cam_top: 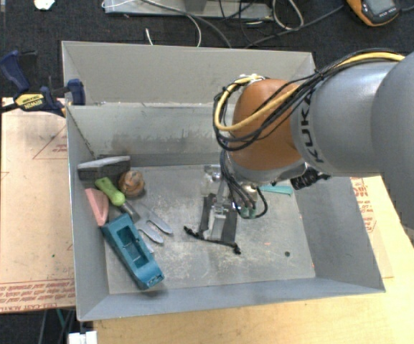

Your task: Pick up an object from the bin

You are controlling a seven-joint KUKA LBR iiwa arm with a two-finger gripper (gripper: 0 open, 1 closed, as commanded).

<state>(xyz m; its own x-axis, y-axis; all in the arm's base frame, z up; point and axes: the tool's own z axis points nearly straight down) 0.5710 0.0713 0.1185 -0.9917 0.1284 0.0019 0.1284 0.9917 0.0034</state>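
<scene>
Camera view: the gripper (217,228), fingers spread apart, stands mid-floor in the grey metal bin (278,264), over a thin black bent wire-like piece (196,235).

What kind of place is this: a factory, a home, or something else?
Most likely a robotics lab or test cell. A KUKA arm reaches into a grey metal bin of odd loose things, such as a blue plastic piece, and cables lie on the dark floor behind it.

Blue box (131,253) w/ pink pad (97,206), green handle (111,191), brown ball (133,183), grey block (103,168) & silver bits (156,226), view's left.
</scene>
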